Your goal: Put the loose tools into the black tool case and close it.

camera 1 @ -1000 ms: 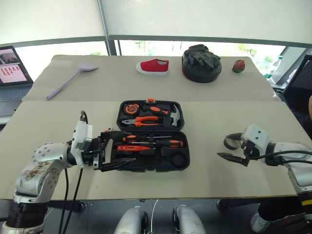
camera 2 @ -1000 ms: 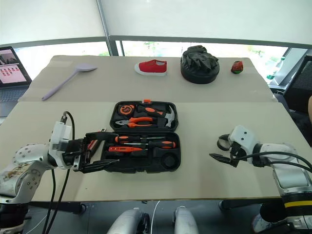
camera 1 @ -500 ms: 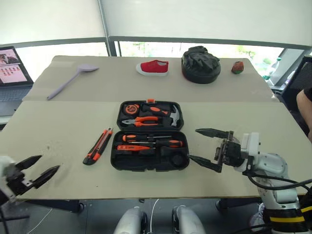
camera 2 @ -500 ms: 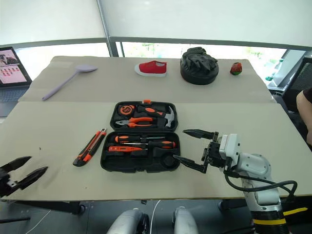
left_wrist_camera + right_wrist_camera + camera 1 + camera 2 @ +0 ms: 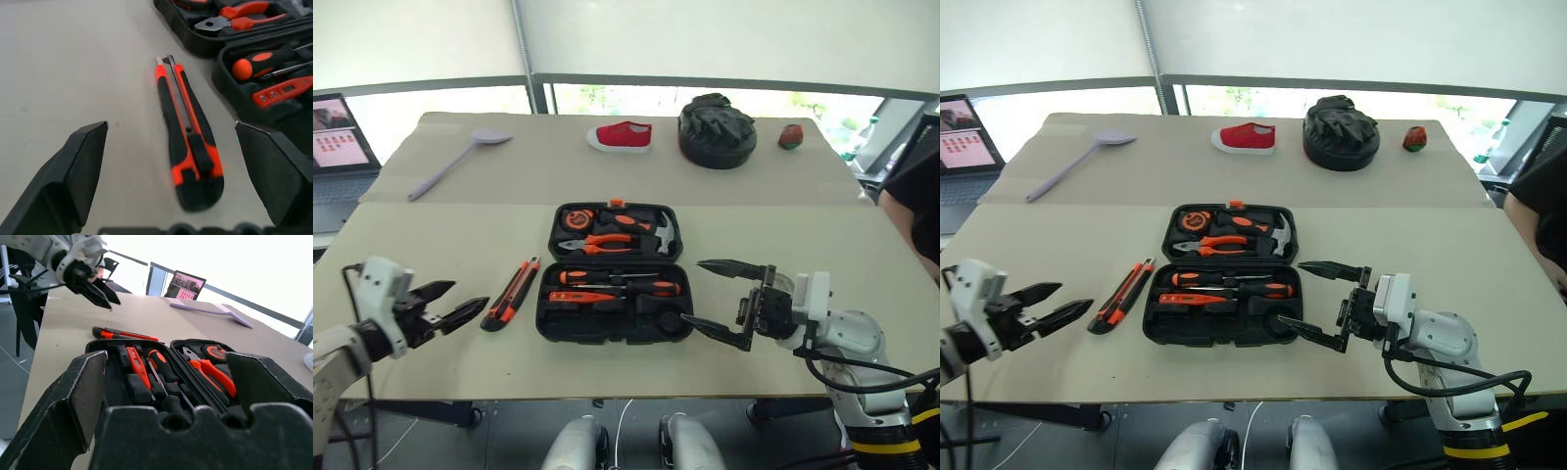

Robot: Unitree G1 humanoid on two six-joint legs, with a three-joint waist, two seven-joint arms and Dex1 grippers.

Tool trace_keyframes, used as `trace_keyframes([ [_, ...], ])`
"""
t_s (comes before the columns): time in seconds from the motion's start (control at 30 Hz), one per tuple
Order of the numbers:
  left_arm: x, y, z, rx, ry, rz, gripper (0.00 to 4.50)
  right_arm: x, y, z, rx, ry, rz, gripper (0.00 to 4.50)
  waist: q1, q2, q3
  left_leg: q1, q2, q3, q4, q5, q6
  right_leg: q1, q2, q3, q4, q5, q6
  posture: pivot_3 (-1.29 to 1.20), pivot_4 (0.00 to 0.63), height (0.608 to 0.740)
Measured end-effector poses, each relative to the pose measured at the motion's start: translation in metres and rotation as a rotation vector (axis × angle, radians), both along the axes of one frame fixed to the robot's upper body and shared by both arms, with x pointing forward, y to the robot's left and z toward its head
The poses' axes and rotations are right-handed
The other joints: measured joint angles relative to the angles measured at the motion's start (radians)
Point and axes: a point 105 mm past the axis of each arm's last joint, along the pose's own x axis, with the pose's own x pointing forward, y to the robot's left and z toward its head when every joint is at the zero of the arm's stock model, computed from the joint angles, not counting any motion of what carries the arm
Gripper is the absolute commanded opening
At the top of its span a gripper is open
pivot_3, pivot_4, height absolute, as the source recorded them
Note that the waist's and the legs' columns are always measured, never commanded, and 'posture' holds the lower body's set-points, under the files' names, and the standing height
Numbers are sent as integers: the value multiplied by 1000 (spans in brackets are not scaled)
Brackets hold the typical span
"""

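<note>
Approaching with left gripper [image 5: 450, 304] released, lower left of frame, jaws spread toward utility knife [image 5: 510, 293] lying flat on tabletop [image 5: 431, 245] just beside case's left edge. Risk: low, thin handle; shallow pinch may skid knife against black tool case [image 5: 615, 271], center frame, lid open. Right gripper [image 5: 729, 305] released, lower right, empty, near case's right edge; early lid push could trap left gripper. Count: one knife loose; three screwdrivers [image 5: 617, 285] seated; tape roll not discernible.

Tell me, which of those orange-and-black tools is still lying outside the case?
The utility knife: it lies on the table just left of the open black tool case, while the others sit in their slots.
</note>
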Motion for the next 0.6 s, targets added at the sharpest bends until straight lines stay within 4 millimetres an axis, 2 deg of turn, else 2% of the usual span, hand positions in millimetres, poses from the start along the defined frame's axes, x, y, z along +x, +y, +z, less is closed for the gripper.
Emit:
trace_keyframes([
  [0.13,15,-21,-20,38,63,23,4466,1,2,0,-12,-7,5,4500,-7,0,0,0,2,0,-1,0,-1,0,2,1,0,0,-1,0,150,740],
  [0.23,21,-37,-38,86,108,18,3635,2,4,4,-11,-24,12,4500,-6,0,0,0,2,0,-1,-2,-3,0,1,2,-1,1,-2,0,150,740],
  [0.37,27,-35,-40,142,99,41,2220,3,5,6,-6,-27,6,4500,0,0,0,1,2,0,-1,-2,-3,0,1,3,-1,1,-2,0,150,740],
  [0.43,30,-34,-40,169,83,44,1689,3,6,6,-4,-28,2,4500,3,1,0,1,2,0,-1,-2,-3,1,0,3,-1,1,-2,0,150,740],
  [0.6,34,-29,-40,148,44,56,1681,2,6,8,-4,-32,-2,4500,6,1,0,1,4,0,-1,-1,-5,0,0,3,-1,1,-3,0,150,740],
])
